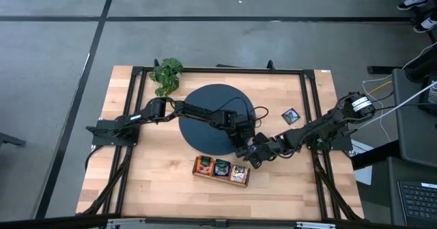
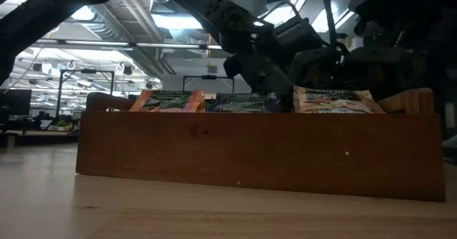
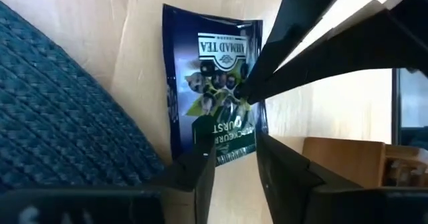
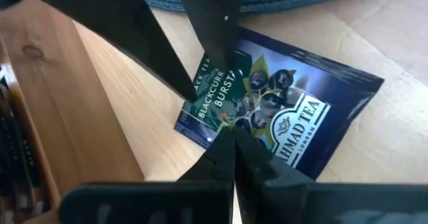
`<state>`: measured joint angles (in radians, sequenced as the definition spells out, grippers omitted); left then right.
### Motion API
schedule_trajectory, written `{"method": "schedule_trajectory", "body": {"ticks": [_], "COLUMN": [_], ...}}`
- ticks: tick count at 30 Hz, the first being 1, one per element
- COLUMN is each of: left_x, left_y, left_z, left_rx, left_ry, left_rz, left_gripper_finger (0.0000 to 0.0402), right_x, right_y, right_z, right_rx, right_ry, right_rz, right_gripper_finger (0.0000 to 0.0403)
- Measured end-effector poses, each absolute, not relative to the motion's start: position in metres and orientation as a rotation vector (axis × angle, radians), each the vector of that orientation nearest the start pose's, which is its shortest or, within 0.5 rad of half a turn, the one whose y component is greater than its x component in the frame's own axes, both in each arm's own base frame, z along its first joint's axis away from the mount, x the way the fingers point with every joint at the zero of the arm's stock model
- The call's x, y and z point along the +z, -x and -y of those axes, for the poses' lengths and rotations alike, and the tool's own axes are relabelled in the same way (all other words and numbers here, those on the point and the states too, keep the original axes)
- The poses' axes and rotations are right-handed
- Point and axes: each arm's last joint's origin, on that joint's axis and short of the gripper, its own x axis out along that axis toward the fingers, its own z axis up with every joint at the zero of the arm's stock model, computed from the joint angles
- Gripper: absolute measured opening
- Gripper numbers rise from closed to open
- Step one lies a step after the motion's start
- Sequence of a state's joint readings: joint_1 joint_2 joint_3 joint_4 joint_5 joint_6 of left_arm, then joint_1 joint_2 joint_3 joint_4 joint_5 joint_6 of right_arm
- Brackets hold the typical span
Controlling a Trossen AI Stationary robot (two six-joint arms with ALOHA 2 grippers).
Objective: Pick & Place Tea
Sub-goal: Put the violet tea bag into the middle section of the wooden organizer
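Note:
A dark blue tea sachet (image 3: 210, 83) with green print lies low over the wood between the round dark mat (image 1: 212, 113) and the brown tray (image 1: 195, 172). In the high view both grippers cover it. My right gripper (image 4: 234, 147) is shut on it. My left gripper (image 3: 237, 170) is open, one finger on each side of the sachet's printed end (image 4: 200, 110). The tray holds three sachets standing upright: orange (image 2: 168, 100), dark (image 2: 243, 102) and pale (image 2: 332, 100). Another dark sachet (image 1: 291, 115) lies flat on the table to the right of the mat. My right gripper pinches the dark sachet between its two shut fingers at one long edge, about midway along it (image 4: 257, 136). The fingers (image 3: 281, 57) slant down from the table's right and lie across that edge. Whether the sachet is lifted clear does not show. My left gripper: I cannot tell whether its fingers (image 4: 214, 23) touch the sachet.
The tray's wooden wall (image 4: 60, 110) stands close beside the sachet toward the near edge, and the woven mat (image 3: 53, 103) lies close on the far side. A green plant (image 1: 167, 73) sits at the far left corner. Bare wood lies left of the tray and near the table's front edge.

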<state>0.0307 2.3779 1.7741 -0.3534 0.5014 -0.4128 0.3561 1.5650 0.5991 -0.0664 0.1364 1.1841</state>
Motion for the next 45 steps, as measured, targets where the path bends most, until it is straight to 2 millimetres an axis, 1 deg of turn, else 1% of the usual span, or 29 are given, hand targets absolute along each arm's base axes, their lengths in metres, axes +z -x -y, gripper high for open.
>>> {"method": "schedule_trajectory", "body": {"ticks": [5,12,19,22,24,27,30,33,37,40,42,45], "left_x": [0.120,0.119,0.117,0.118,0.117,0.117,0.116,0.116,0.116,0.115,0.115,0.115], "left_y": [-0.500,-0.498,-0.496,-0.494,-0.491,-0.490,-0.490,-0.490,-0.491,-0.492,-0.492,-0.492], "left_z": [-0.004,-0.005,-0.005,-0.003,-0.002,-0.002,-0.002,-0.002,-0.002,-0.002,-0.002,-0.001], "left_rx": [-0.236,-0.218,-0.162,-0.151,-0.154,-0.155,-0.155,-0.157,-0.160,-0.159,-0.156,-0.154], "left_ry": [0.607,0.596,0.570,0.523,0.514,0.511,0.510,0.507,0.506,0.507,0.511,0.512], "left_rz": [-1.017,-1.030,-1.060,-1.081,-1.106,-1.117,-1.117,-1.116,-1.105,-1.101,-1.102,-1.105], "left_gripper_finger": [0.0087,0.0008,0.0002,0.0002,0.0002,0.0002,0.0002,0.0001,0.0002,0.0001,0.0002,0.0002], "right_x": [0.117,0.117,0.116,0.119,0.124,0.140,0.153,0.161,0.154,0.147,0.146,0.148], "right_y": [-0.242,-0.241,-0.240,-0.238,-0.234,-0.230,-0.222,-0.218,-0.218,-0.220,-0.218,-0.218], "right_z": [-0.086,-0.085,-0.085,-0.085,-0.086,-0.085,-0.083,-0.080,-0.077,-0.079,-0.079,-0.079], "right_rx": [-0.402,-0.410,-0.409,-0.380,-0.362,-0.348,-0.392,-0.435,-0.510,-0.520,-0.542,-0.548], "right_ry": [-0.816,-0.809,-0.807,-0.833,-0.873,-0.947,-0.968,-0.967,-0.958,-0.975,-0.992,-1.023], "right_rz": [-0.975,-0.982,-1.000,-1.022,-1.048,-1.022,-0.981,-0.912,-0.924,-0.966,-0.976,-0.961], "right_gripper_finger": [0.0000,0.0000,0.0000,0.0005,0.0013,0.0027,0.0034,0.0030,0.0009,0.0006,0.0017,0.0051]}}
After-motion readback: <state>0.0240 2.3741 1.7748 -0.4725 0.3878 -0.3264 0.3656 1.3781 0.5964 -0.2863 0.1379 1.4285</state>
